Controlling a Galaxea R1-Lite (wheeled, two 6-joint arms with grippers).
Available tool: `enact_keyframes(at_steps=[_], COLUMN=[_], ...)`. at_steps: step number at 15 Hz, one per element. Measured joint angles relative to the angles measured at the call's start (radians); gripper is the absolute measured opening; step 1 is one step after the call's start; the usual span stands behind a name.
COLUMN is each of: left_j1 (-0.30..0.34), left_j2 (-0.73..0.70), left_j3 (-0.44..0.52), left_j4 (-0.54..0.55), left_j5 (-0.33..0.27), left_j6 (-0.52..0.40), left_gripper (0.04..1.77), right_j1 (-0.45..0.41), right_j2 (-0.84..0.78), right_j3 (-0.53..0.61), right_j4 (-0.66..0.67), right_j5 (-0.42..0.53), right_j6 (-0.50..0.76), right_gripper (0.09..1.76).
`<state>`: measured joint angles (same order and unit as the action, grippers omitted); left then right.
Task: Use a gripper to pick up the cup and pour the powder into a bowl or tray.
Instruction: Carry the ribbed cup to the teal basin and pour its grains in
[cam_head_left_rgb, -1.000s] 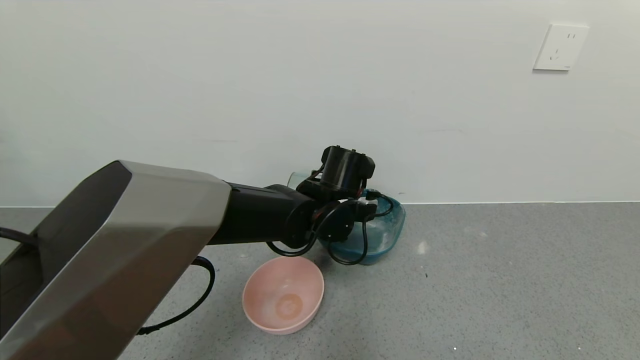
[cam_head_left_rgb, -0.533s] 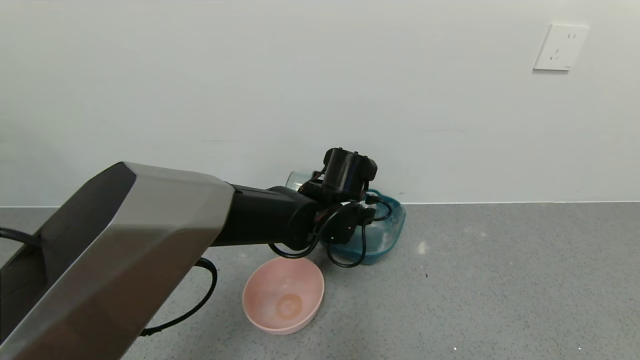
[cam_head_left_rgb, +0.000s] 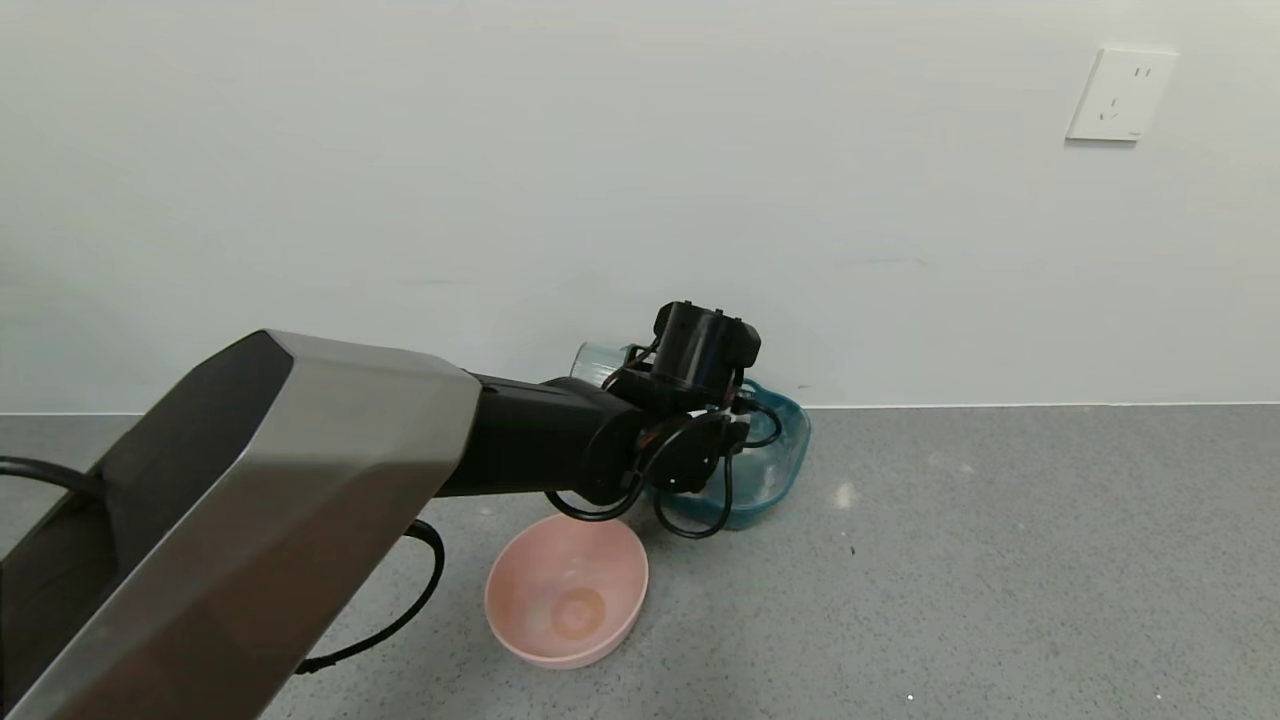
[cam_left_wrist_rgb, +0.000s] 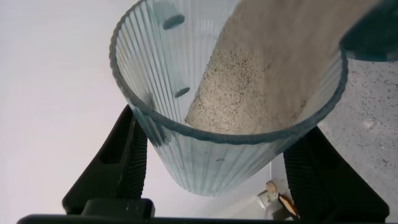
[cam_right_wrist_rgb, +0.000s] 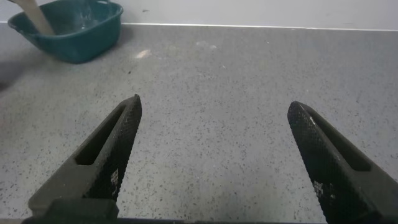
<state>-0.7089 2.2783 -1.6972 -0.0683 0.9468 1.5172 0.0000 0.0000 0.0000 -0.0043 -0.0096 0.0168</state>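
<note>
Pouring step under way: left gripper (cam_left_wrist_rgb: 224, 168) fingers clamp the tilted cup (cam_left_wrist_rgb: 227, 99), powder (cam_left_wrist_rgb: 261, 74) sliding rimward over the teal bowl (cam_head_left_rgb: 775, 470); next, tilt further; right gripper (cam_right_wrist_rgb: 211, 155) fingers spread empty.

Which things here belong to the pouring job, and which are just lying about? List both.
In the job:
- left gripper, fingers shut on the cup
- powder, sliding toward the cup's rim
- teal dish, below the cup

Lying about:
- pink bowl
- right gripper, open, idle
- wall socket
</note>
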Motion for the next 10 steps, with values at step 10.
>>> enact_keyframes(at_steps=[10], left_j1=[-0.004], left_j2=[0.016], left_j3=[-0.022], left_j4=[0.0], left_j5=[0.011], left_j6=[0.029], left_gripper=[1.27], right_j1=[0.0], right_j2=[0.0], right_j3=[0.0], right_j4=[0.0], right_j5=[0.001], right_j6=[0.0], right_gripper=[1.71])
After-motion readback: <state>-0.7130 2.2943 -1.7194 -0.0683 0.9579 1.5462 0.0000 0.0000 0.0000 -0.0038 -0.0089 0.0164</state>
